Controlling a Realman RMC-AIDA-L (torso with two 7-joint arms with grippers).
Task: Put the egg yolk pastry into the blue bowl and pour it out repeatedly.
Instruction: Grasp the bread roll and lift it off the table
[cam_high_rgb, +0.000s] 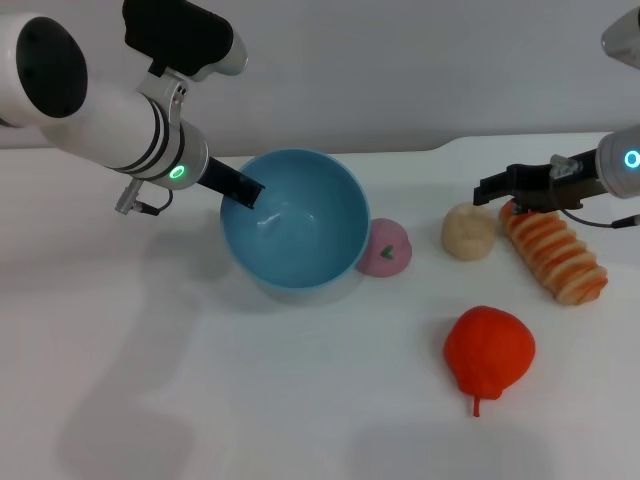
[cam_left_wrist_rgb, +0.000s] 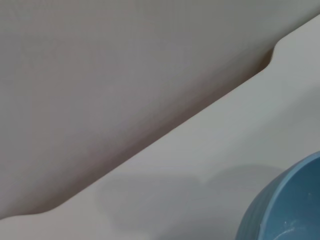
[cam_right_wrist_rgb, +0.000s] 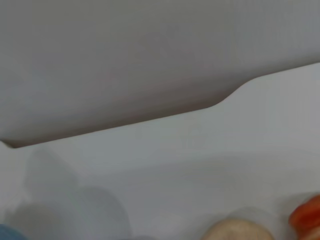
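Note:
The blue bowl (cam_high_rgb: 300, 228) is upright at the table's middle, its mouth facing up, with nothing inside. My left gripper (cam_high_rgb: 245, 192) is shut on its left rim, one black finger inside the wall. A slice of the bowl (cam_left_wrist_rgb: 290, 207) shows in the left wrist view. The egg yolk pastry (cam_high_rgb: 468, 230) lies on the table to the right of the bowl; its top edge (cam_right_wrist_rgb: 237, 231) shows in the right wrist view. My right gripper (cam_high_rgb: 495, 195) hovers just behind and right of the pastry, open, holding nothing.
A pink ball (cam_high_rgb: 385, 248) with a green mark rests against the bowl's right side. A long ridged orange bread (cam_high_rgb: 555, 255) lies right of the pastry, under the right gripper. A red fruit-shaped toy (cam_high_rgb: 488, 350) sits nearer the front. The table's back edge (cam_high_rgb: 400, 150) runs behind.

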